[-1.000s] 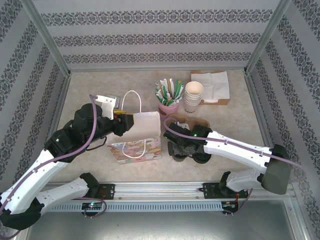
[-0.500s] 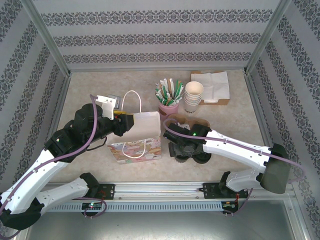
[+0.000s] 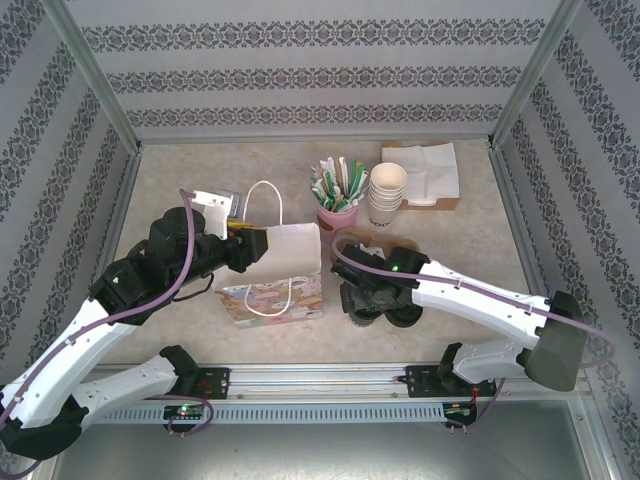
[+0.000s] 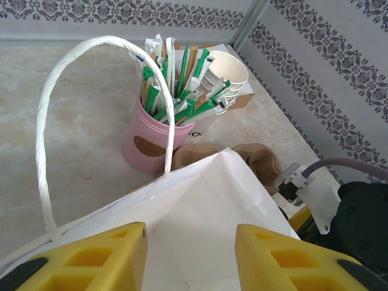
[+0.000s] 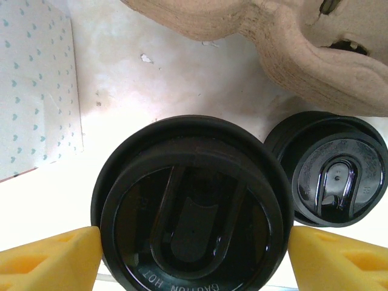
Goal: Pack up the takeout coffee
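Since the takeout coffee (image 5: 191,206) stands on the tabletop (image 5: 182,79) rather than inside the paper bag (image 3: 285,255), the packing looks to me barely begun. Its black lid sits squarely between the tips of the right claw (image 5: 194,257). The jaws are spread wide, with a yellow tip close against either side of the rim. Whether they press on it yet I cannot tell.

Just off that claw's right tip lies a second black lid (image 5: 333,176). Beyond the claw is the brown pulp cup carrier (image 5: 303,54), and off its left tip is a heart-printed panel I take for the bag's side. The left claw (image 4: 191,257) is at the bag's upper edge, jaws part way apart with white paper between them. Whether that is a firm pinch or a loose hold I cannot say.

By my reckoning nearly everything is left: close on the cup, lift it, carry it to the bag's mouth, lower it in, let go.

The right wrist view gives the fit of tips to lid. The left wrist view gives the bag's white inside and its rope handle (image 4: 48,121) arching beyond the claw. Past that are the pink holder of wrapped straws (image 4: 151,142) and the stack of lidless cups (image 4: 227,66). From overhead the layout is plain, with the bag between the two claws.
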Controlling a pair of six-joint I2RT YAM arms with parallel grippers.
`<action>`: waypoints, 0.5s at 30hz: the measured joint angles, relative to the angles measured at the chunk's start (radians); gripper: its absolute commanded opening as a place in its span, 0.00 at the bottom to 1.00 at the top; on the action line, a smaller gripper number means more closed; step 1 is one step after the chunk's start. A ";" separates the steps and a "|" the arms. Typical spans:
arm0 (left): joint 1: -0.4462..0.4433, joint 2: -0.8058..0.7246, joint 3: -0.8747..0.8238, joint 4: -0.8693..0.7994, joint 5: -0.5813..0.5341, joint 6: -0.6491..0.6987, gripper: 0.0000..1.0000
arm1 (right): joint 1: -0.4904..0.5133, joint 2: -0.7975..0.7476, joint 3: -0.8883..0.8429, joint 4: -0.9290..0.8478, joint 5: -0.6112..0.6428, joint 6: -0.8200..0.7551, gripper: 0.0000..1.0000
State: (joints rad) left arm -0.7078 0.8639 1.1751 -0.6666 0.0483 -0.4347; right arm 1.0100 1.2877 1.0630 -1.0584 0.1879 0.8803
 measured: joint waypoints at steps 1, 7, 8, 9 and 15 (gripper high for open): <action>0.000 0.000 0.000 0.000 0.000 0.000 0.43 | 0.000 -0.006 0.000 0.000 0.004 -0.004 0.80; 0.000 0.000 0.000 0.000 0.000 0.000 0.43 | 0.000 -0.072 0.024 0.005 0.056 -0.116 0.79; 0.000 0.000 0.000 0.000 0.000 0.001 0.43 | 0.000 -0.087 0.032 0.012 0.064 -0.149 0.78; 0.000 0.000 0.001 0.000 0.000 0.001 0.43 | 0.000 -0.105 0.043 0.020 0.074 -0.188 0.76; 0.000 -0.005 0.012 -0.003 -0.003 0.005 0.43 | -0.013 -0.235 0.074 0.122 0.146 -0.500 0.69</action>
State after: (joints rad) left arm -0.7078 0.8589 1.1870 -0.6697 0.0456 -0.4301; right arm 0.9966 1.0527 1.1370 -0.9360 0.3336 0.3801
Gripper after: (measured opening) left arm 0.429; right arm 0.685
